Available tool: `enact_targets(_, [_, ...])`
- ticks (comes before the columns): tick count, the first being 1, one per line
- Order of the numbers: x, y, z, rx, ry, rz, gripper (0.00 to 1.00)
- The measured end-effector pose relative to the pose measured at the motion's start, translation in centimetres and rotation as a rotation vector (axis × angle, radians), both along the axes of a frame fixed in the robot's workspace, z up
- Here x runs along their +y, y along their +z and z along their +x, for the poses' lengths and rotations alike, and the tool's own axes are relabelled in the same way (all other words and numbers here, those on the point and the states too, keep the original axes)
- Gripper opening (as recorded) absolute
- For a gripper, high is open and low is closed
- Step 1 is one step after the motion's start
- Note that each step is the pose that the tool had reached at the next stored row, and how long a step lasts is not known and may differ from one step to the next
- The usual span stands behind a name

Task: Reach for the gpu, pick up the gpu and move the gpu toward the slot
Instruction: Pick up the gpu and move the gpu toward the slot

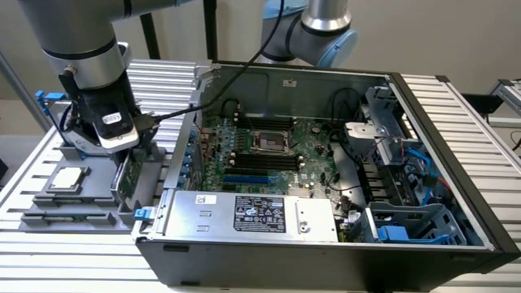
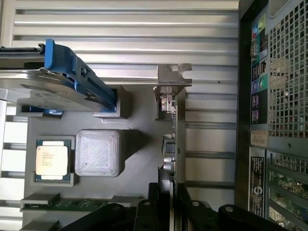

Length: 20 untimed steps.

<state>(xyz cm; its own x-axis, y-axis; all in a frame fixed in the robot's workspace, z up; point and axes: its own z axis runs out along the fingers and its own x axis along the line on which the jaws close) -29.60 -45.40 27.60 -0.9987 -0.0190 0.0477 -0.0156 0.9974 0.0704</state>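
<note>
Standing on its thin edge in the grey tray (image 1: 49,210) beside the computer (image 1: 326,152), the gpu (image 2: 174,139) sits right under the hand (image 2: 171,211). I cannot tell if the hand is squeezing it. I think it is light, stiff and easy to break, so the bare top edge is best to hold.

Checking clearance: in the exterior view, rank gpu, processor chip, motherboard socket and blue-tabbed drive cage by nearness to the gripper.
1. gpu, at the gripper.
2. processor chip, exterior view's left.
3. motherboard socket, inside the case.
4. blue-tabbed drive cage, exterior view's far right.
</note>
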Motion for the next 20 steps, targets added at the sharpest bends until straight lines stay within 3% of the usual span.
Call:
enact_targets(9, [0.0, 4.07, 0.9, 0.007, 0.0, -0.0001, 0.27])
enact_targets(20, [-0.01, 9.1, 2.7, 0.0098, 0.0, -0.0001, 0.27])
